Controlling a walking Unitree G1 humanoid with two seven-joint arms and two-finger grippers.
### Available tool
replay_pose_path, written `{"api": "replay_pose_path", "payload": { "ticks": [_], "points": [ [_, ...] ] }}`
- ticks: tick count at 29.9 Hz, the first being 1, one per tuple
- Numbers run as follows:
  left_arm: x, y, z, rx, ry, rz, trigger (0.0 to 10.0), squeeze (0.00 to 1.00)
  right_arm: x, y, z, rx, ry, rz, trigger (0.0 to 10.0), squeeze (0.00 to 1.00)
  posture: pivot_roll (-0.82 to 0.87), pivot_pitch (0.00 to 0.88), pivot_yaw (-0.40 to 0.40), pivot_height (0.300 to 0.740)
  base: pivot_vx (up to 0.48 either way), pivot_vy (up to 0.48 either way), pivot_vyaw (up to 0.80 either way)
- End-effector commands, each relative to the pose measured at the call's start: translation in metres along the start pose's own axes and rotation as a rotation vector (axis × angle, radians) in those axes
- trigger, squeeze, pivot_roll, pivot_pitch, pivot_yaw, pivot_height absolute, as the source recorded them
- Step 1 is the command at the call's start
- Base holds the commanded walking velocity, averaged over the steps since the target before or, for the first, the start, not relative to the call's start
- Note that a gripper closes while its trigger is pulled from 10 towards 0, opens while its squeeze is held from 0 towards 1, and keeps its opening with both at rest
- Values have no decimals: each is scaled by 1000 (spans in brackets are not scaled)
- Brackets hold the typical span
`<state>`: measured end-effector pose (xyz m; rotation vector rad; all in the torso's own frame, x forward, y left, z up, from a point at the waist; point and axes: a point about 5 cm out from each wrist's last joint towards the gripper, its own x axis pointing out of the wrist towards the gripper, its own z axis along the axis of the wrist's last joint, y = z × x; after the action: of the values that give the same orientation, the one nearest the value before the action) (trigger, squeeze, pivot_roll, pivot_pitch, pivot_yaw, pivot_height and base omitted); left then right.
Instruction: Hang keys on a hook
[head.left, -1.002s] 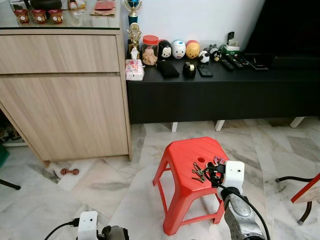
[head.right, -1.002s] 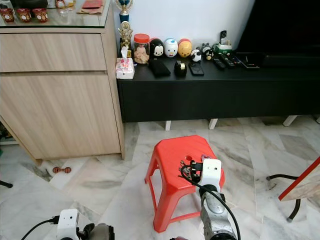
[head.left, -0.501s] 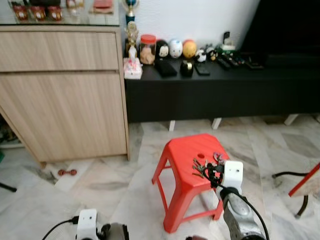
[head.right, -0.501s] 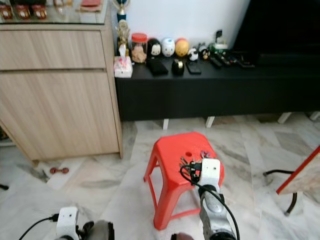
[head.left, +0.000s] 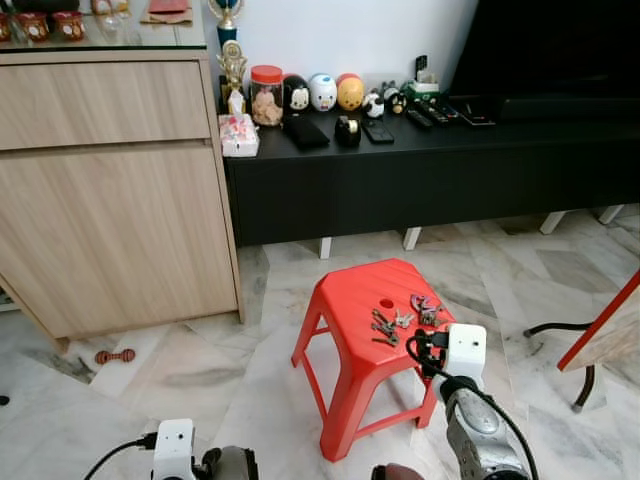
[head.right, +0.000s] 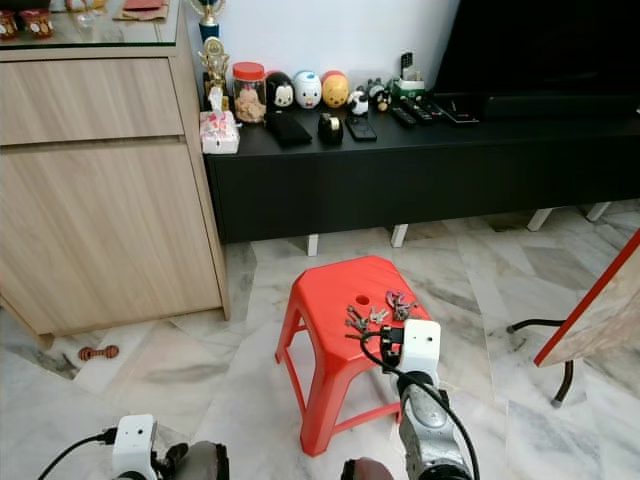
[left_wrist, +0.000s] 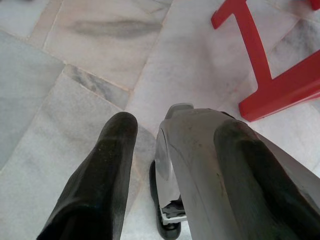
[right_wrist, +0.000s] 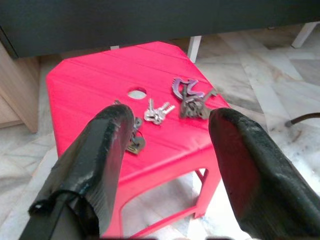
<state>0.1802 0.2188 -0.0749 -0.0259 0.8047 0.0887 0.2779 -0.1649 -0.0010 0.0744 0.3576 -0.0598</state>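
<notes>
- Right wrist view: the keys (right_wrist: 159, 112) lie on the red stool (right_wrist: 90, 85), just ahead of the right tool (right_wrist: 165, 165).
- That tool gapes wide, empty; it is the nearer one.

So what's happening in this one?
The robot stands before a red stool with several bunches of keys lying on its seat. Its right gripper hovers open near the stool, pointed at the keys, holding nothing. The left gripper hangs open over the marble floor. No keys are picked up yet.
</notes>
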Motion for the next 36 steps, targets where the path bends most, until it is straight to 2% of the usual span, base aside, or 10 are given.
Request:
{"api": "replay_pose_path", "payload": {
  "ticks": [1,14,31,36],
  "points": [
    [-6,-8,-26,-7,111,-26,10000,0,1,-1,0,-9,13,-3,10000,0,64,5,-120,615,292,0,0],
    [-5,-8,-24,-2,102,-25,10000,0,-1,0,-7,-11,40,5,10000,0,65,4,-118,615,289,0,0],
    [-5,-8,-21,2,95,-27,10000,0,-3,2,-16,-33,93,27,10000,0,65,3,-118,615,0,0,0],
    [-4,-8,-21,0,91,-27,10000,0,-3,1,-16,-33,96,26,10000,0,64,3,-117,615,258,0,0]
  ]
}}
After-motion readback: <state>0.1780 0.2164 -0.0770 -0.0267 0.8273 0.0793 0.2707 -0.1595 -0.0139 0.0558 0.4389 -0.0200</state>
